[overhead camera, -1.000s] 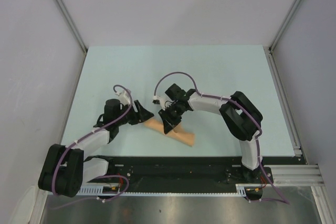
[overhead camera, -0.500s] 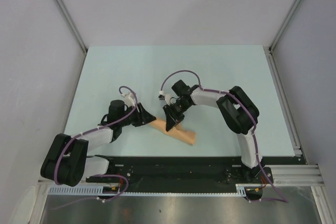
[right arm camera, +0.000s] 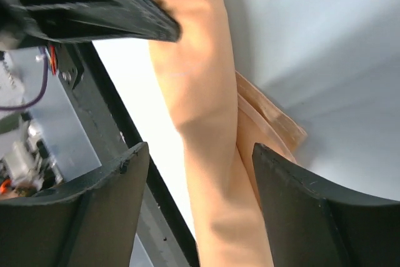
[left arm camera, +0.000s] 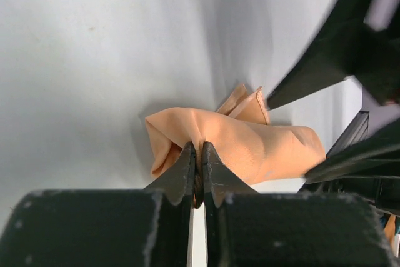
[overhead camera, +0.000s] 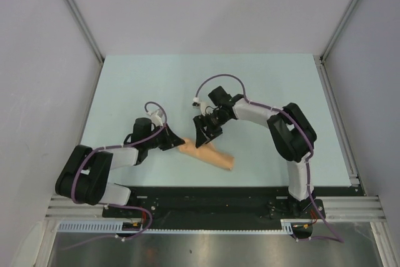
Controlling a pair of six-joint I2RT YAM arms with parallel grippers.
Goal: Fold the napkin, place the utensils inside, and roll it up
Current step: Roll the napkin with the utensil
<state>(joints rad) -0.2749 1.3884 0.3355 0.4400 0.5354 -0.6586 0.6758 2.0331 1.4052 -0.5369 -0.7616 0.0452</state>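
The peach-orange napkin [overhead camera: 209, 156] lies as a rolled tube near the table's front edge, running from left to lower right. My left gripper [overhead camera: 174, 144] is shut on a pinch of cloth at the roll's left end; in the left wrist view the jaws meet on the napkin [left arm camera: 250, 145] at the left gripper [left arm camera: 197, 154]. My right gripper [overhead camera: 201, 137] stands open just over the roll's middle. In the right wrist view the napkin [right arm camera: 206, 123] runs between the spread jaws of the right gripper [right arm camera: 200, 149], which do not touch it. The utensils are hidden.
The pale table [overhead camera: 262, 85] ends at a black rail [overhead camera: 206, 195] just in front of the roll. Grey walls close in the left, right and back. The right gripper's fingers [left arm camera: 312, 73] sit close beside the left gripper's.
The left gripper moved in to the roll's left end and shut on it. The right gripper let go of the roll, opened wide and drew back a little.
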